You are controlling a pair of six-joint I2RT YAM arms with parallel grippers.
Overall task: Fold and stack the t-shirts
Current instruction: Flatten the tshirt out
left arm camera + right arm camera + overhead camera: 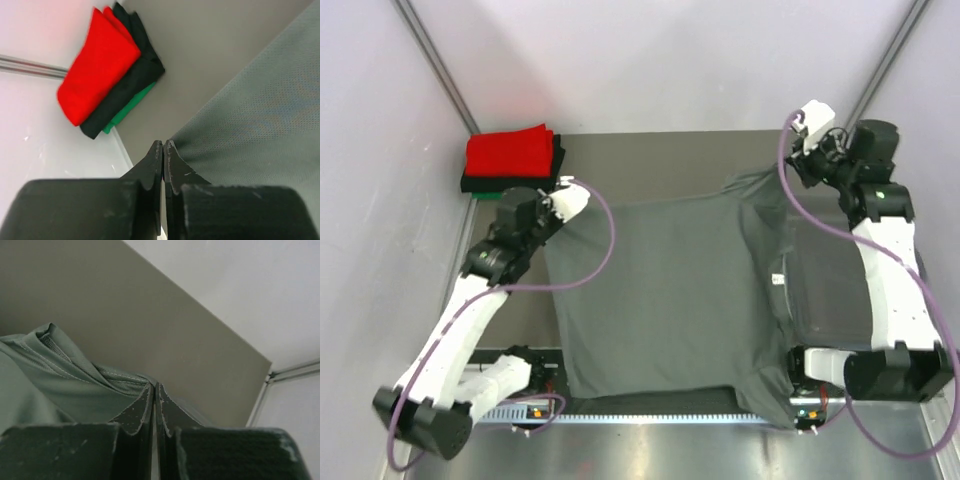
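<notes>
The dark grey t-shirt [660,300] is stretched out over the middle of the table, its right side draped and bunched. My left gripper [554,212] is shut on its far left corner; in the left wrist view the cloth [250,125] runs into the closed fingertips of the left gripper [163,143]. My right gripper [792,176] is shut on the far right part of the shirt, where bunched, stitched fabric [75,375] is pinched at the tips of the right gripper [154,385]. A folded stack with the red t-shirt [510,150] on black [127,90] and green [131,107] shirts lies at the far left corner.
A clear plastic bin [840,300] stands at the right, partly under the shirt's draped side. Pale walls with metal rails [440,60] close in the table on the left, back and right. Both arm bases [510,385] and purple cables sit along the near edge.
</notes>
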